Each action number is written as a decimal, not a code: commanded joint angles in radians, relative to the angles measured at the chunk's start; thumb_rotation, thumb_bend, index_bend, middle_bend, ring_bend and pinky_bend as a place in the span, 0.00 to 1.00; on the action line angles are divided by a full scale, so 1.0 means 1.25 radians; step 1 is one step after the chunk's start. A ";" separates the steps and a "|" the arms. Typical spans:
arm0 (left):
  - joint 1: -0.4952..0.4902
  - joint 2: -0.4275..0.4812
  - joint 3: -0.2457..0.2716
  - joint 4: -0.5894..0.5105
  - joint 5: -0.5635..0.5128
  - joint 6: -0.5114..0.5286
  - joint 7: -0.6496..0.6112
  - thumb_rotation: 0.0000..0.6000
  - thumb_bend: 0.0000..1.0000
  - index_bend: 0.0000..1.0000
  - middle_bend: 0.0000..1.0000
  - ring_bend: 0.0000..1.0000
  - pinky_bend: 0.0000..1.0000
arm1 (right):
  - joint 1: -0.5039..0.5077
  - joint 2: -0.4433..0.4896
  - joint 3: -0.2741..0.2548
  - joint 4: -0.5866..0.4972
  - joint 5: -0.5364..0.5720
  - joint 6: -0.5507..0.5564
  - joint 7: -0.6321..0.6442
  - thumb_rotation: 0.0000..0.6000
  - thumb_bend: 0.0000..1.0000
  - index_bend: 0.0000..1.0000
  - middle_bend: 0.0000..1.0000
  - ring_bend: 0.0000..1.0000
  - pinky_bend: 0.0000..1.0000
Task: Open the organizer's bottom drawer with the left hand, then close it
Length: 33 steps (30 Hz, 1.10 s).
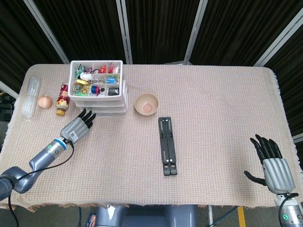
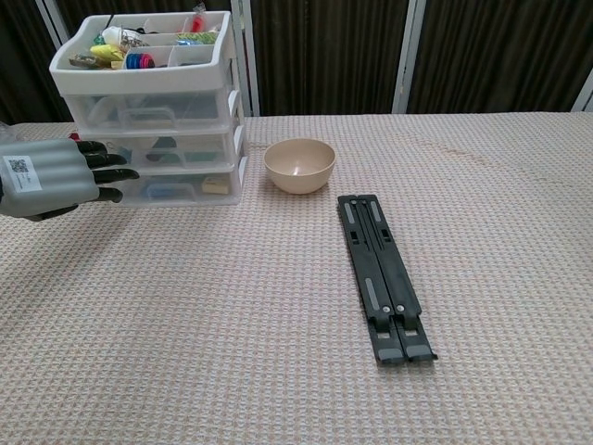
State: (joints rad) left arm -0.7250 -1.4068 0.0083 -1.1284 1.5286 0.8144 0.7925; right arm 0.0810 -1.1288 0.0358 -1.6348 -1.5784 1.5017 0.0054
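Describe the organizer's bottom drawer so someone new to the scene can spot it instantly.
At the table's far left stands a white plastic organizer whose open top tray holds colourful small items. Its bottom drawer is the lowest of the clear drawers, resting on the tablecloth, with the left hand at its front. Unlike the beige bowl beside it, it is see-through and boxy.

A desk (image 1: 213,94) under a beige woven cloth (image 2: 278,371) (fringed along its edges) fills both views. Behind it hang dark pleated curtains (image 1: 156,28), split by pale metal posts (image 2: 408,56). The light falls even, with soft shadows.
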 commanded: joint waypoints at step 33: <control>0.457 0.245 0.085 -0.484 -0.001 0.637 -0.294 1.00 0.07 0.00 0.00 0.00 0.00 | 0.000 -0.003 0.001 0.001 -0.012 0.011 -0.009 1.00 0.06 0.06 0.00 0.00 0.00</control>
State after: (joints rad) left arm -0.1801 -1.1070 0.0936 -1.7390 1.5240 1.5945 0.4442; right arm 0.0801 -1.1312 0.0379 -1.6340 -1.5904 1.5131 -0.0063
